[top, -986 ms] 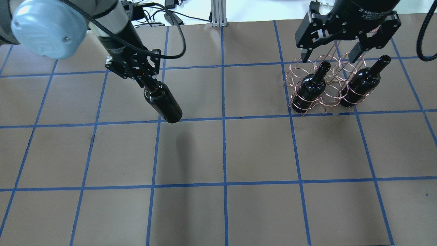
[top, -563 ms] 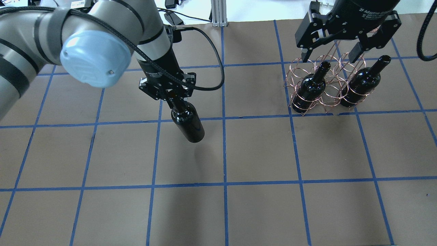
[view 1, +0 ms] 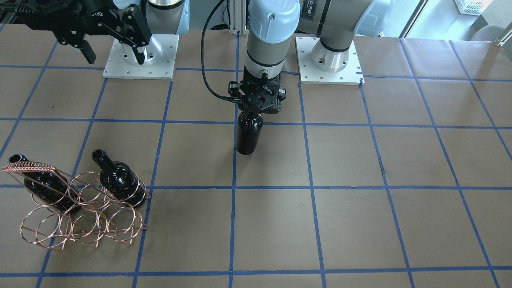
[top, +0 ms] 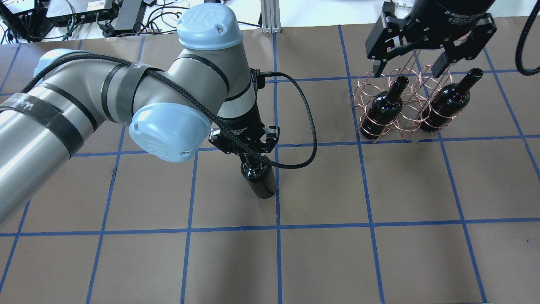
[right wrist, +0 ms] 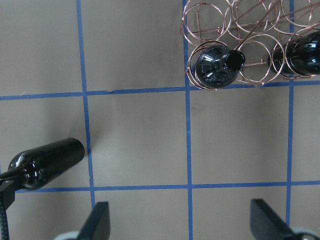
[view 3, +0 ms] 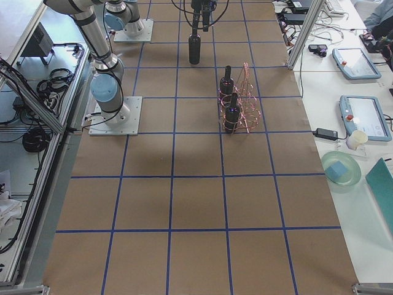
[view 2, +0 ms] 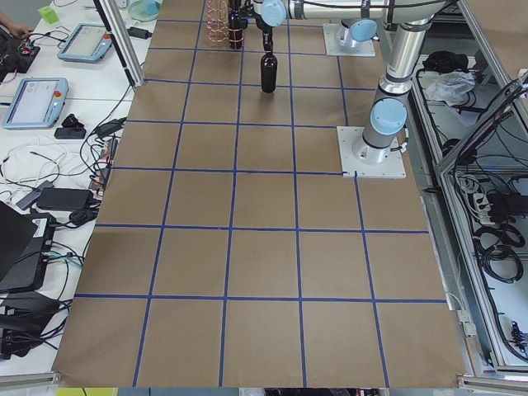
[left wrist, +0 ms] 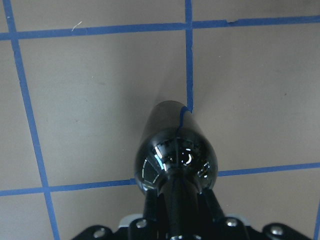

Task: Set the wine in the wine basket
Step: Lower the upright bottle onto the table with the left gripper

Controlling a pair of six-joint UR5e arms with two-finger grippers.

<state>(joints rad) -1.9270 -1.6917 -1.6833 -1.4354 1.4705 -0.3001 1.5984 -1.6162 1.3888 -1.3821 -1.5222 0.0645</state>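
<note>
My left gripper (top: 249, 157) is shut on the neck of a glossy black wine bottle (top: 260, 181). The bottle hangs upright near the table's middle, over a blue tape line, and also shows in the front view (view 1: 249, 134) and the left wrist view (left wrist: 175, 150). The copper wire wine basket (top: 407, 110) stands at the far right and holds two more black bottles (top: 384, 107) (top: 449, 99), necks tilted up. My right gripper (top: 408, 63) is open and empty, hovering high over bare table on my side of the basket. The right wrist view shows the basket (right wrist: 240, 30) and the held bottle (right wrist: 47, 162).
The table is brown paper with a blue tape grid. The two arm base plates (view 1: 140, 56) (view 1: 330, 60) sit at the robot's edge. Cables and electronics (top: 105, 17) lie beyond the far edge. The left arm's cable (top: 310, 126) loops beside the held bottle.
My left arm has swung right and toward the table's middle, carrying the bottle from the left grid squares. The right gripper and the basket have not moved.
</note>
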